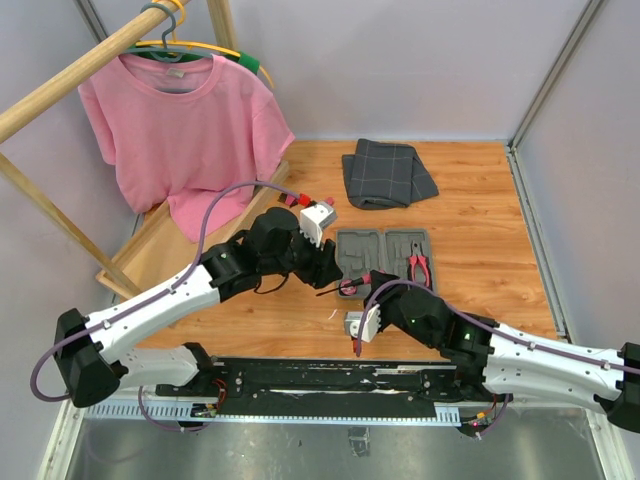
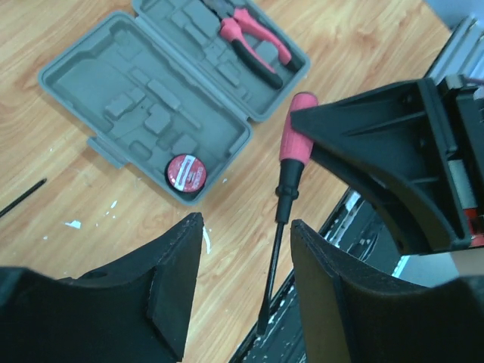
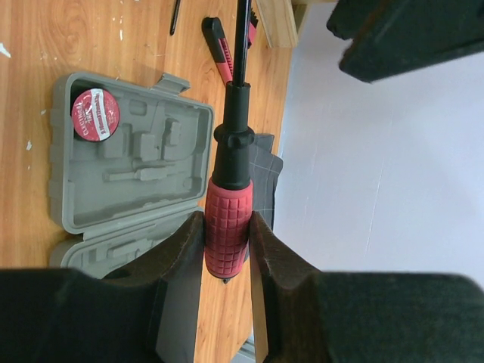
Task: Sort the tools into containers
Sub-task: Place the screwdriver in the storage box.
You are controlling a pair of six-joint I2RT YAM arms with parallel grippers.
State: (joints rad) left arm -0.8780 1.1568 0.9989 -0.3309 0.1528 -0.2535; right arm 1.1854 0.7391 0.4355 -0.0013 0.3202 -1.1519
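A screwdriver (image 3: 228, 219) with a red grip and black shaft is clamped between the fingers of my right gripper (image 3: 227, 227), which is shut on its handle. It hangs over the table, tip (image 2: 262, 327) towards the metal rail. My left gripper (image 2: 246, 227) hovers open just above the shaft, holding nothing. The open grey tool case (image 2: 144, 98) lies beyond, with red pliers (image 2: 249, 41) in one half and a red tape roll (image 2: 184, 172) in the other. From above, both grippers (image 1: 330, 268) (image 1: 366, 298) meet by the case (image 1: 385, 250).
Another red-and-black tool (image 3: 219, 45) and a thin black bit (image 3: 175, 19) lie on the wood past the case. A folded grey cloth (image 1: 388, 172) sits at the back. A pink shirt (image 1: 180, 120) hangs on a wooden rack (image 1: 150, 250) at the left.
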